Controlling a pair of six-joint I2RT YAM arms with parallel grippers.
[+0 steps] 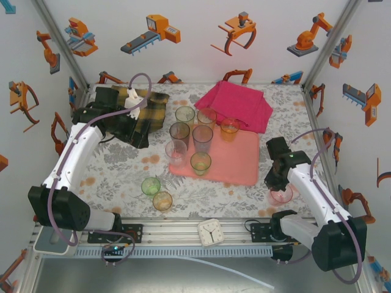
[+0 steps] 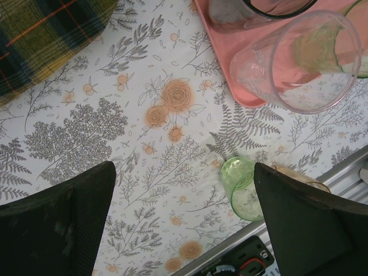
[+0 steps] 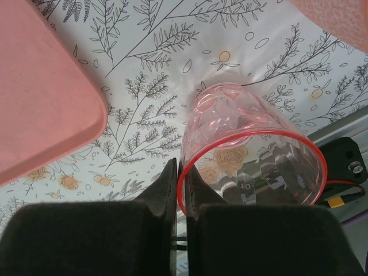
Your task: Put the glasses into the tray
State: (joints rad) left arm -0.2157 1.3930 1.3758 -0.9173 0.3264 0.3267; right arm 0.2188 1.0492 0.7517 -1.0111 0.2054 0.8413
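The salmon-pink tray (image 1: 241, 168) lies mid-table and holds several glasses, among them a grey one (image 1: 179, 131) and a green one (image 1: 200, 162). A green glass (image 1: 151, 185) and an amber glass (image 1: 162, 200) stand on the cloth in front of it. My right gripper (image 3: 179, 172) is shut on the rim of a pink glass (image 3: 241, 132), one finger inside and one outside; this glass (image 1: 281, 195) is right of the tray (image 3: 40, 92). My left gripper (image 2: 184, 224) hangs open above bare tablecloth, the green glass (image 2: 244, 192) beside its right finger. A clear glass (image 2: 299, 63) stands at the tray's corner (image 2: 215, 40).
A magenta cloth (image 1: 238, 104) lies behind the tray and a plaid cloth (image 1: 143, 107) at the back left, under the left arm. A small white clock (image 1: 211, 232) rests on the front rail. Frame posts and walls close in both sides.
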